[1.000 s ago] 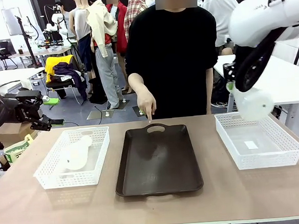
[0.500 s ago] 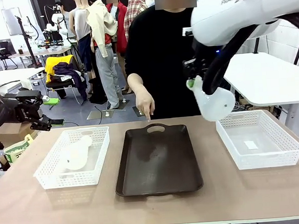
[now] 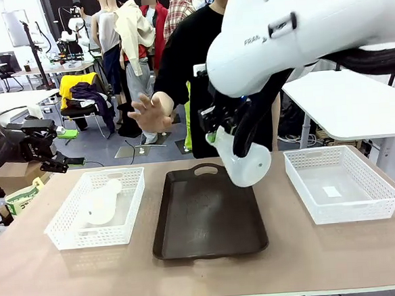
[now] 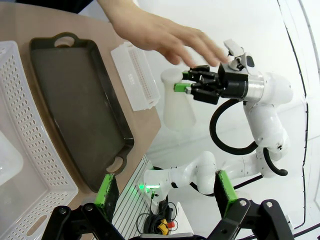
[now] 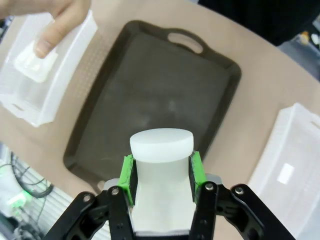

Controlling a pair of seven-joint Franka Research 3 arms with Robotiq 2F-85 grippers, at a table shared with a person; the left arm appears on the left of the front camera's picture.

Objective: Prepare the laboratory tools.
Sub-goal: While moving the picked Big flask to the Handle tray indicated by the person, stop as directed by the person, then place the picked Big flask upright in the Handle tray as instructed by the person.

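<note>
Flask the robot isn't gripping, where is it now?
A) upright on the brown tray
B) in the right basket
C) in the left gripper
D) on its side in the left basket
D: the free flask lies on its side in the left basket, while the right gripper clamps the other flask above the tray.

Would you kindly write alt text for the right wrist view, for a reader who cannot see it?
The right gripper clamps the neck of a whitish flask between its green pads, above a dark tray. Beside the tray, one white basket holds a second flask below a person's hand; the other basket sits opposite.
</note>
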